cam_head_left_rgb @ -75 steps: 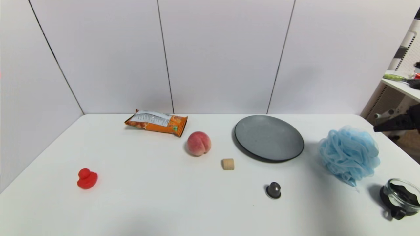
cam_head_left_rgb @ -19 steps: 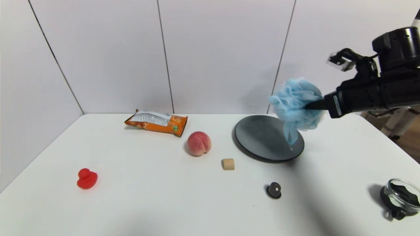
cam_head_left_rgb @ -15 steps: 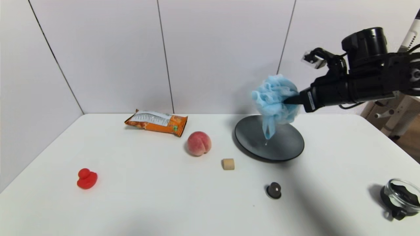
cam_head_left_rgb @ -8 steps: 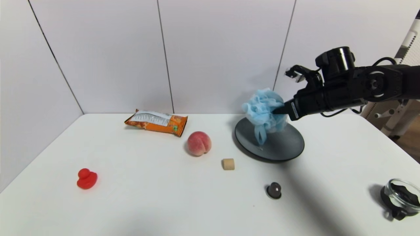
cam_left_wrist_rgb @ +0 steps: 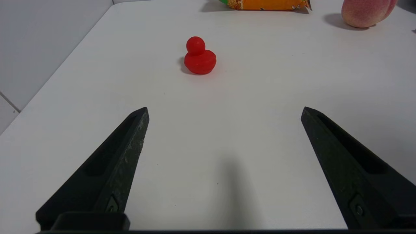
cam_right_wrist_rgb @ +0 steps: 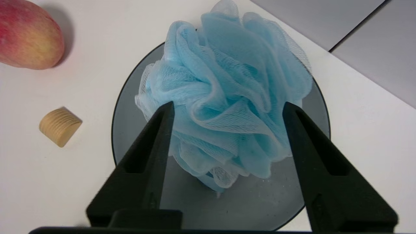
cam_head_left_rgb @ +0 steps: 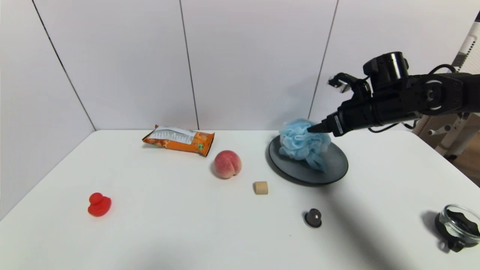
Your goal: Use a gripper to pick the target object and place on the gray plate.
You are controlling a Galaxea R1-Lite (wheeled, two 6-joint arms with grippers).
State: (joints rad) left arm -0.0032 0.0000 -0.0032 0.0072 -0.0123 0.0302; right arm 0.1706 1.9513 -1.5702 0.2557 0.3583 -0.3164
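Note:
The light blue mesh bath pouf (cam_head_left_rgb: 303, 144) lies on the round gray plate (cam_head_left_rgb: 333, 168) at the back right of the table. It also shows in the right wrist view (cam_right_wrist_rgb: 227, 97), resting on the plate (cam_right_wrist_rgb: 260, 201). My right gripper (cam_head_left_rgb: 313, 128) hovers just above the pouf's upper right side, and in the right wrist view (cam_right_wrist_rgb: 227, 109) its jaws stand open with the pouf below and between them. My left gripper (cam_left_wrist_rgb: 224, 110) is open and empty, low over the table's front left.
A pink peach (cam_head_left_rgb: 227, 164), a wooden cork (cam_head_left_rgb: 260, 187), an orange snack bag (cam_head_left_rgb: 179, 140), a red duck (cam_head_left_rgb: 99, 204), a small dark knob (cam_head_left_rgb: 312, 217) and a glass jar with black lid (cam_head_left_rgb: 458, 226) are on the white table.
My right gripper carried the pouf leftward over the plate, lowered it, then opened. The pouf now rests on the plate and the gripper sits slightly above it.

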